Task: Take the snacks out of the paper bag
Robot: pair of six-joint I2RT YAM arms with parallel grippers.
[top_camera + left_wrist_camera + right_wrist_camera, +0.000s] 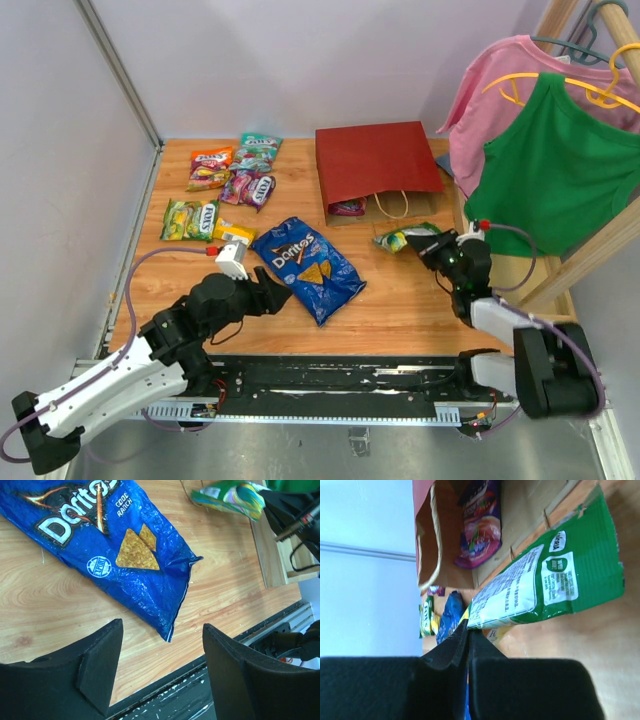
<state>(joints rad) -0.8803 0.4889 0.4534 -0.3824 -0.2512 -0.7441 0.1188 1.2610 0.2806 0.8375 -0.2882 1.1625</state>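
The dark red paper bag (378,158) lies flat at the back of the table with its mouth toward me. A purple packet (348,207) (479,527) still lies in its kraft mouth (532,507), beside the twisted handle (437,540). My right gripper (420,244) (469,626) is shut on the corner of a green packet (402,238) (545,580), just outside the bag's mouth. The blue Doritos bag (307,268) (110,545) lies mid-table. My left gripper (268,290) (162,630) hangs open and empty over its near corner. Orange (210,168), teal (258,150), purple (248,188) and green (188,220) packets and a yellow bar (236,232) lie at the left.
A pink shirt (500,80) and a green shirt (560,170) hang on a wooden rack (590,255) at the right, close to my right arm. The rack's base (272,555) runs along the table's right edge. A metal rail (135,230) borders the left side.
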